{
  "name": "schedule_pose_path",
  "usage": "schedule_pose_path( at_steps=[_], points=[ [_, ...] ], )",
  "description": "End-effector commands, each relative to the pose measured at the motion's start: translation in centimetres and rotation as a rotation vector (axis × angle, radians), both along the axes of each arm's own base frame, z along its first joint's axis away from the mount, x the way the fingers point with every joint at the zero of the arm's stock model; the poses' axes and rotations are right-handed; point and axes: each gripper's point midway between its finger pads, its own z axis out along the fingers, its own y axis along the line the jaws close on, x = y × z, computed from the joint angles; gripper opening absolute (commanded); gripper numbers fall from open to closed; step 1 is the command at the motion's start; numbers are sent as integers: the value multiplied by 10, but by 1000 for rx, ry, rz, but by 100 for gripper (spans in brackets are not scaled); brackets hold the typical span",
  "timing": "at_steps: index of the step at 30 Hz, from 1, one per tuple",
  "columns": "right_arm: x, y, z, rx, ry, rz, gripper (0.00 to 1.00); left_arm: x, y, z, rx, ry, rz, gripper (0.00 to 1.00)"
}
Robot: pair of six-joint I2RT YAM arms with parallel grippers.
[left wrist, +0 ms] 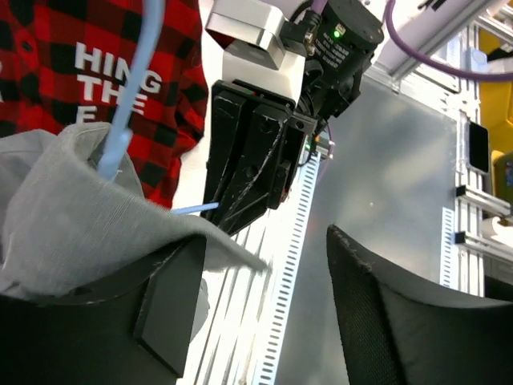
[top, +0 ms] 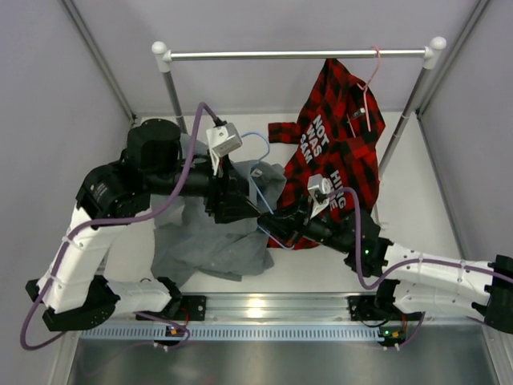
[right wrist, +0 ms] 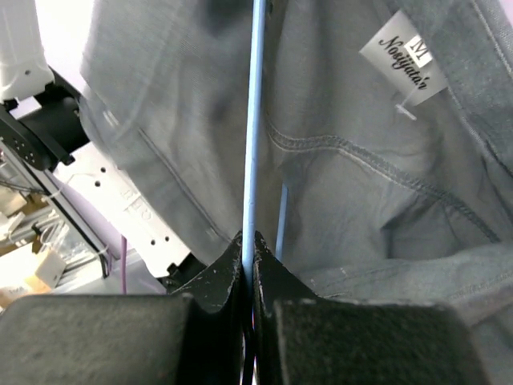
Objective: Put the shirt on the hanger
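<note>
Grey shirt [top: 210,245]: draped over one of the left fingers [left wrist: 160,313], which stand spread apart.
Blue hanger [right wrist: 253,120]: wire pinched between the clenched right fingers [right wrist: 212,281], cloth just behind.

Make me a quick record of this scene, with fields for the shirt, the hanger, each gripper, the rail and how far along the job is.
shirt: grey, crumpled between the two arms, size label showing M
hanger: light-blue wire, running into the shirt's fabric
left gripper: jaws apart, grey fabric draped over one finger
right gripper: shut on the hanger's wire
rail: a red-and-black plaid shirt hangs from it
progress: hanger partly inside the shirt, which is not yet sitting on it
</note>
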Motion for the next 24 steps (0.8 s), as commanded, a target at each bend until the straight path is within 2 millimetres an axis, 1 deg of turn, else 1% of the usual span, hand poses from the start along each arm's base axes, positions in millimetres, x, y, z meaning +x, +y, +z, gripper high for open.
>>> schedule_pose_path(
  at_steps=[1,2,3,4,5,6,7,8,10,11,12,13,14,16,17,18,20,21,23,24],
  points=[
    [-8,-21,53,217,-86,-16,0,-6,25,50,-112,-252,49,67],
    [-8,-23,50,219,-86,-22,0,-3,31,58,-139,-302,88,69],
    [-9,-24,51,228,-90,-22,0,1,37,67,-167,-389,113,71],
    [-9,-26,53,244,-94,-21,0,0,47,82,-237,-476,155,73],
    [-9,-27,54,249,-97,-23,0,-3,52,89,-270,-522,159,76],
    [-9,-28,54,261,-97,-25,0,-9,61,105,-325,-610,169,77],
    [-9,-28,54,264,-96,-26,0,-6,63,102,-314,-619,186,77],
    [-9,-28,52,265,-95,-25,0,-3,64,107,-329,-647,205,77],
    [-11,-28,50,270,-93,-17,0,5,66,109,-308,-696,233,77],
    [-11,-28,48,269,-95,-16,0,17,65,108,-283,-716,263,77],
    [-12,-29,48,270,-98,-10,0,25,63,105,-247,-759,270,77],
    [-15,-29,47,269,-104,-1,0,32,61,102,-226,-767,280,77],
    [-16,-29,41,255,-105,4,0,41,54,94,-187,-764,271,76],
    [-21,-32,39,247,-129,21,0,47,47,89,-148,-783,243,68],
    [-22,-33,31,229,-127,24,0,49,41,85,-132,-773,218,62],
    [-25,-36,30,227,-138,26,0,47,28,76,-108,-746,140,61],
    [-28,-39,23,207,-144,35,0,44,15,65,-90,-705,58,61],
    [-30,-41,22,201,-153,39,0,40,5,53,-72,-666,-10,61],
    [-33,-44,19,182,-160,47,0,37,1,46,-61,-644,-53,56],
    [-35,-48,22,182,-172,42,0,34,1,43,-56,-645,-73,54]
  ],
)
